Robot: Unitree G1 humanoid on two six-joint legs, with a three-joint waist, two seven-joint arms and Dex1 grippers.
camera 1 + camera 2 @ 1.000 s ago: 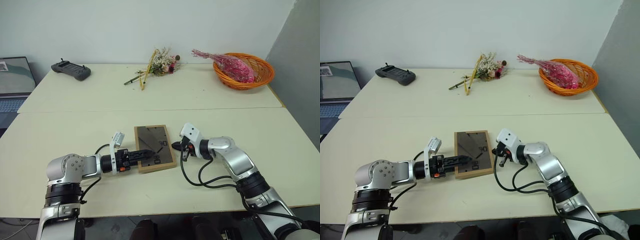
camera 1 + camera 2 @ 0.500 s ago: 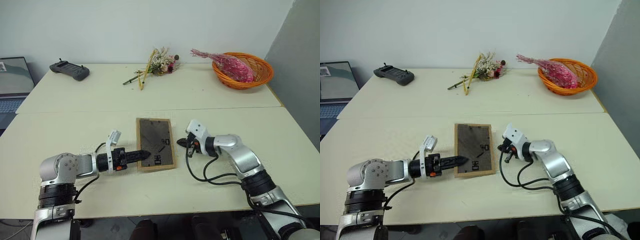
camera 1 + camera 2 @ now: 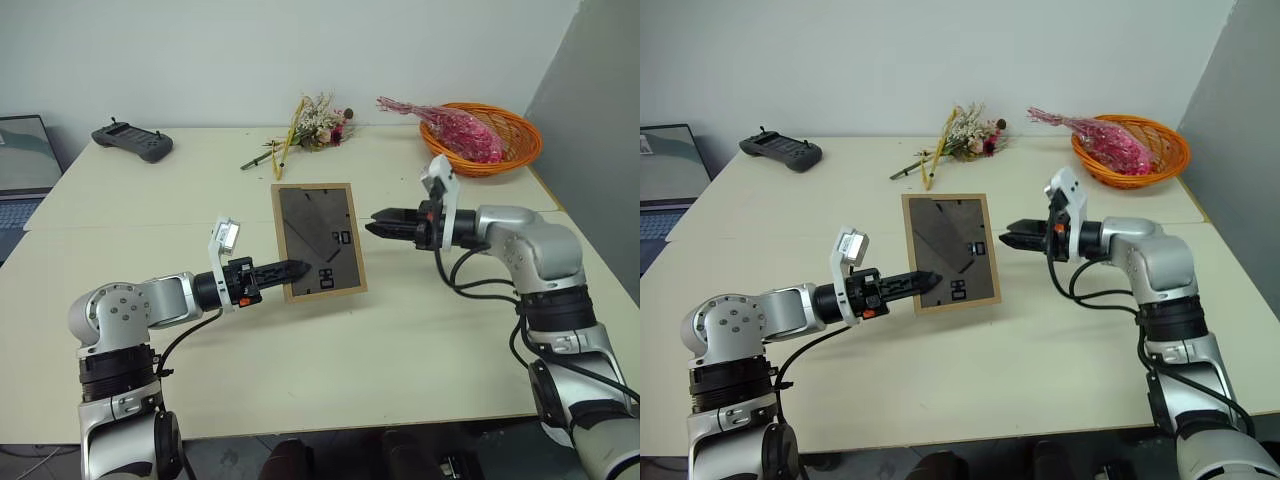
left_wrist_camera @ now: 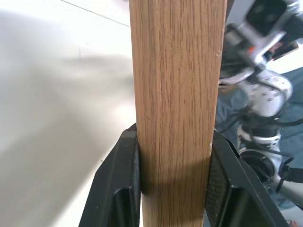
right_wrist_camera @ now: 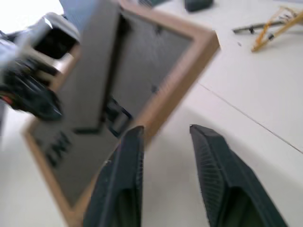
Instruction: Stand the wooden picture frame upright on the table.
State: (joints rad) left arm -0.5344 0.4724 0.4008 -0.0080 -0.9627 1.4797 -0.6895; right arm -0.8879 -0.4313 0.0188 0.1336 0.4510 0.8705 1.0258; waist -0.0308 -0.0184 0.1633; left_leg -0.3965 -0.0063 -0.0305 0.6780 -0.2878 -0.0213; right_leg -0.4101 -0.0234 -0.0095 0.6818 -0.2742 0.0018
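The picture frame [image 3: 318, 240] is near the middle of the counter [image 3: 430, 330], tipped up so its dark back panel faces the robot, which keeps the folding stand [image 3: 322, 222] on the back in reach. It looks raised off the surface or at most resting on its near bottom edge; which of the two cannot be told from the head views. The left claw [image 3: 296, 268] is clenched on the frame's lower left edge, one finger on each face of the wood, as the left wrist view shows plainly [image 4: 175, 118]; this grip seems to carry the frame's weight and fix its tilt. The right claw [image 3: 377, 227] hovers just beside the frame's right edge, its fingers [image 5: 124, 165] parted and holding nothing, probably placed there to steady the frame or swing the stand out before it is set down. Well apart on the far side lie a bunch of dried flowers [image 3: 318, 124], an orange basket [image 3: 520, 135] with pink blooms, and a black controller [image 3: 131, 140] at the far left, all clear of the working area.
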